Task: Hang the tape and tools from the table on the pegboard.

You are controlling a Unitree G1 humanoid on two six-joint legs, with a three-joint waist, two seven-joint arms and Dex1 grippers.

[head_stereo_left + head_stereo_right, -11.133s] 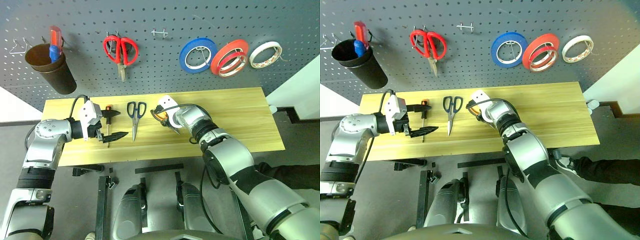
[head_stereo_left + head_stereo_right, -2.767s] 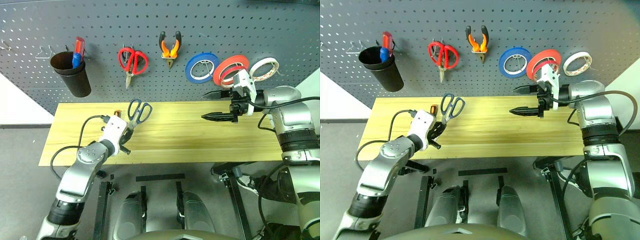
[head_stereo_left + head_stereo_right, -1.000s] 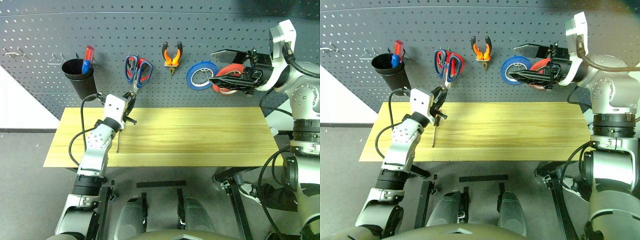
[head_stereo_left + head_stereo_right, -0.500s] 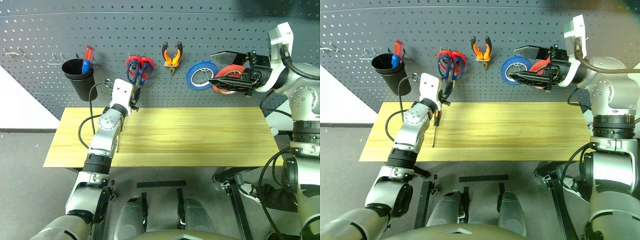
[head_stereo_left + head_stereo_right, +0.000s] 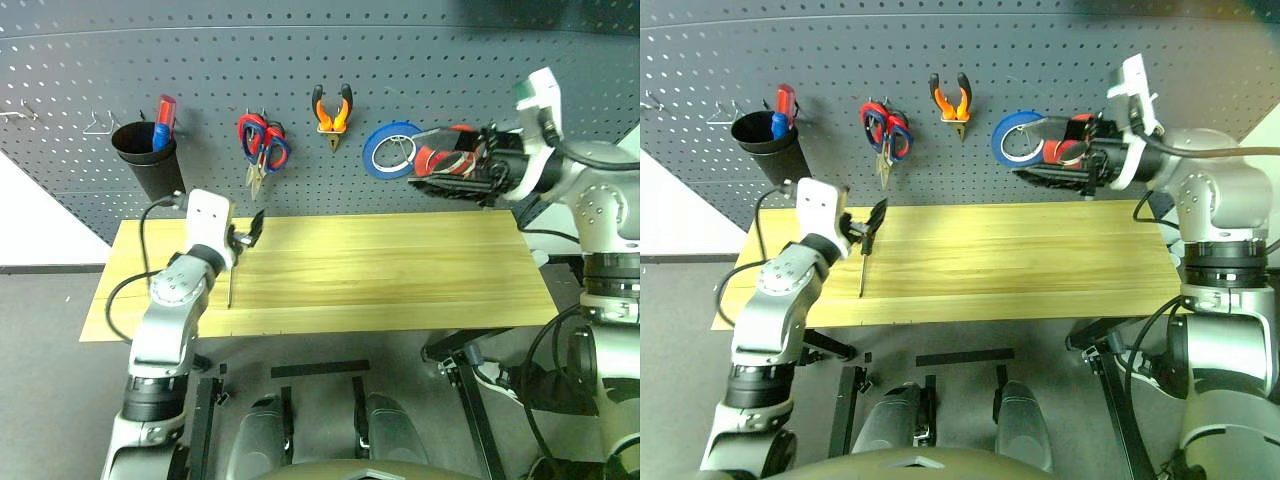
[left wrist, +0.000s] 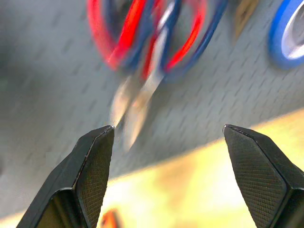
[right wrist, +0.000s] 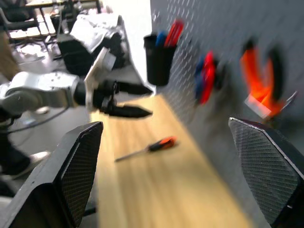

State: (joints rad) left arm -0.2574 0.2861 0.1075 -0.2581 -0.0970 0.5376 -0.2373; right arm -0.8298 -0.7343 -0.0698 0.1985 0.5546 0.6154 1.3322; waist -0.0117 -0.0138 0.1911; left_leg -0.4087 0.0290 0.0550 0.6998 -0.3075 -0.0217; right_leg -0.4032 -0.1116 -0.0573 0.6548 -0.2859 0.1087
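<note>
The dark blue-handled scissors [image 5: 276,152] hang on the pegboard [image 5: 420,60] over a red-handled pair. My left gripper [image 5: 249,230] is open and empty just below them, above the table [image 5: 400,270]. The orange-and-black screwdriver [image 5: 862,272] lies on the table under that gripper. Orange-handled pliers [image 5: 333,108] hang further right. My right gripper [image 5: 428,162] is open and empty, pointing left in front of the blue roll [image 5: 390,150] and red roll [image 5: 447,152]. The tape is hidden behind the right arm.
A black cup [image 5: 140,160] holding a red-and-blue tool [image 5: 164,108] hangs at the board's left, with bare wire hooks [image 5: 98,125] beside it. The plank top stretches bare from the screwdriver to the right end.
My left gripper has opened, let go of the dark blue scissors and drawn back down toward the table. The scissors stay hanging on the board. The right gripper has sunk slightly.
</note>
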